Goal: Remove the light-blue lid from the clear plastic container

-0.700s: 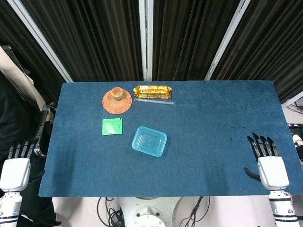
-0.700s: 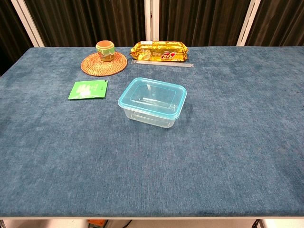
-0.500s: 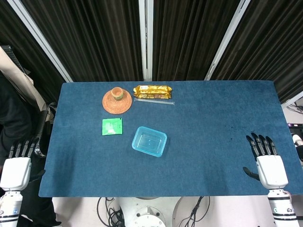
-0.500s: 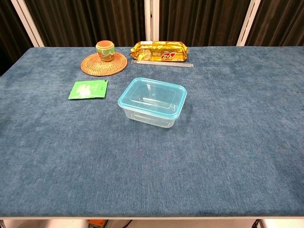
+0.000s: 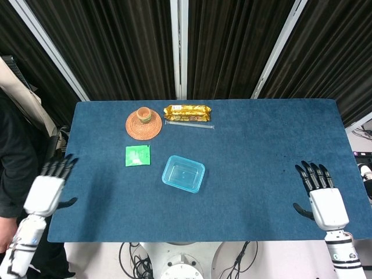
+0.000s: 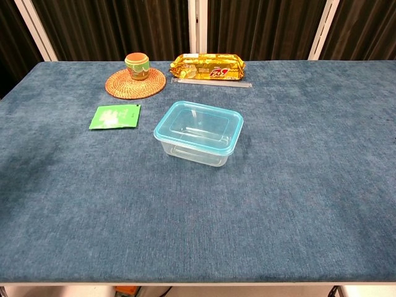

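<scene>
The clear plastic container [image 5: 183,174] [image 6: 198,133] stands near the middle of the blue table, its light-blue lid [image 6: 199,127] seated on top. My left hand [image 5: 46,189] hovers at the table's left edge, fingers spread, holding nothing. My right hand [image 5: 319,195] hangs over the front right corner, fingers apart and empty. Both hands are far from the container. The chest view shows neither hand.
A small cup [image 5: 144,115] sits on a woven coaster [image 5: 143,125] at the back left. A gold snack packet [image 5: 187,112] and a clear straw [image 5: 189,124] lie behind the container. A green sachet [image 5: 138,156] lies to its left. A person stands at the far left.
My left hand has moved inward to the table's left edge. My right hand has crept slightly forward and left. The container has not moved.
</scene>
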{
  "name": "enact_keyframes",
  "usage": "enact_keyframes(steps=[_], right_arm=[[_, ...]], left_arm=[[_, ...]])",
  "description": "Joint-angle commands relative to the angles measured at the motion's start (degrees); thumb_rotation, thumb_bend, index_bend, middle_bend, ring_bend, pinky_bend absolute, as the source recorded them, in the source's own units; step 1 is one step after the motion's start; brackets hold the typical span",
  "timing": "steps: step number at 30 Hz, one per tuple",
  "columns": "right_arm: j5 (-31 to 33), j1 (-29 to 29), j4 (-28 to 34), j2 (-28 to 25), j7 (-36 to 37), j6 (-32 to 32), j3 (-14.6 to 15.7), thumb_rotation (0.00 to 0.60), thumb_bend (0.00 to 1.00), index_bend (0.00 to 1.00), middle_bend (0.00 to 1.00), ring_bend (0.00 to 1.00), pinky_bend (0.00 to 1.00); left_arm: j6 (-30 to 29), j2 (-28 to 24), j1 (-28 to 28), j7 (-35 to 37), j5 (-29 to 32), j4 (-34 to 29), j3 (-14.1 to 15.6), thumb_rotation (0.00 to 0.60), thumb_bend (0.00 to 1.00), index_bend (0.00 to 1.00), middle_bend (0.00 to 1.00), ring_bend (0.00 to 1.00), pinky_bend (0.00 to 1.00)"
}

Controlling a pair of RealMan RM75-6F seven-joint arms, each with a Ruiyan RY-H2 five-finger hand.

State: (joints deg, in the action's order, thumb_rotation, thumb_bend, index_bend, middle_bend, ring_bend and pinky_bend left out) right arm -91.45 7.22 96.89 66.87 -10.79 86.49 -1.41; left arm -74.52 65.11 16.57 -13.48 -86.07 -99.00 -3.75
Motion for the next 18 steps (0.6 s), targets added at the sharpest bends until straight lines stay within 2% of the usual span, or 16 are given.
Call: enact_keyframes(steps=[1, 4, 8, 12, 18], right_arm=[[-0.97, 0.67, 0.62, -0.35, -0.51, -0.4, -0.32, 0.6, 0.03, 0.0, 0.03, 0.0, 0.0], [-1.31, 1.0, 1.0, -0.55, -0.75, -0.71, -0.52, 0.6, 0.03, 0.0, 0.03, 0.0, 0.0], [-1.1, 1.07, 1.11, -0.62, -0.83, -1.05, -0.62, 0.6, 0.03, 0.0, 0.03, 0.0, 0.0], [-0.65, 0.89, 0.8, -0.48, -0.43, -1.1, -0.73, 0.6, 0.03, 0.0, 0.03, 0.0, 0.0], [0.19, 0.75, -0.22, -0.04, 0.73, -1.44, -0.87, 0.6, 0.03, 0.0, 0.03, 0.0, 0.0]], left_arm=[[14.35, 0.33, 11.71, -0.71, 1.6, -0.87, -4.76, 0.6, 0.0, 0.06, 0.0, 0.0, 0.0], [22.92, 3.2, 18.48, -1.77, 4.96, 1.21, -7.1, 0.6, 0.0, 0.06, 0.0, 0.0, 0.0], [31.26, 8.14, 25.96, -3.16, 9.53, 5.74, -9.29, 0.6, 0.0, 0.06, 0.0, 0.0, 0.0], [38.29, 12.55, 32.36, -5.27, 14.8, 10.49, -9.98, 0.6, 0.0, 0.06, 0.0, 0.0, 0.0], [44.55, 16.65, 38.87, -7.12, 21.68, 14.62, -9.16, 0.6, 0.0, 0.05, 0.0, 0.0, 0.0]])
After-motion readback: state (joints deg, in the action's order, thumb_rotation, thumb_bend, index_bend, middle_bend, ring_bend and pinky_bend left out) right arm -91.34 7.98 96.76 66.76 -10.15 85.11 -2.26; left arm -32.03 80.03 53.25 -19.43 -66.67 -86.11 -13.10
